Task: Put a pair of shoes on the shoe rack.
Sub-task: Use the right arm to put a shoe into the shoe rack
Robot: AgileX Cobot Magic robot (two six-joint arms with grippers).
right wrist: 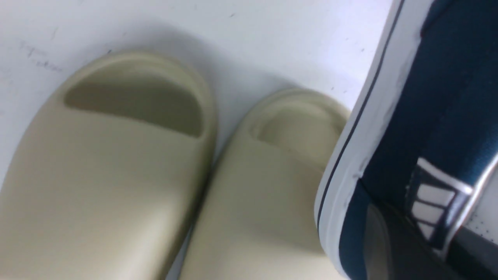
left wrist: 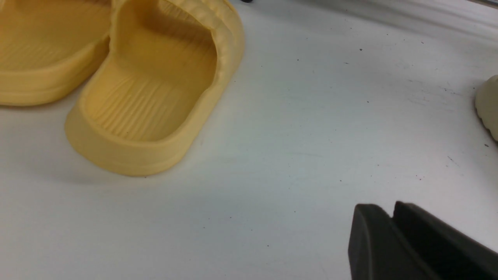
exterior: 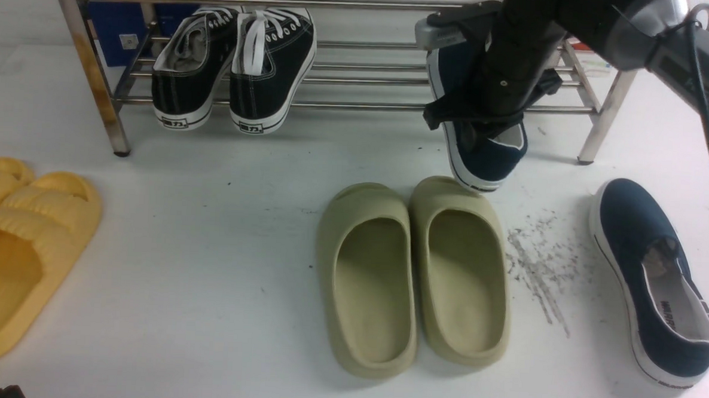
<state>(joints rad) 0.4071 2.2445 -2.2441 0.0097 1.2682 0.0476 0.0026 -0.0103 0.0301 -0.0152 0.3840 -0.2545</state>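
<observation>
At the shoe rack's (exterior: 388, 106) front bar, our right pincer (right wrist: 412, 237) clamps one navy slip-on sneaker (exterior: 488, 157); insufficient insertion could cause tipping.

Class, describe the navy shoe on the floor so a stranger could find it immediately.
Start at the steel rack. Forward of its right end, beyond the olive slides, lies a navy slip-on. Unlike its twin, it isn't gripped.

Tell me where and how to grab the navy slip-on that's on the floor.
I'd pinch the outer side wall at the heel opening of the navy slip-on sneaker, coming from above: it lies sole down, its opening faces up, and that canvas rim looks thin enough for one finger inside, one outside.
</observation>
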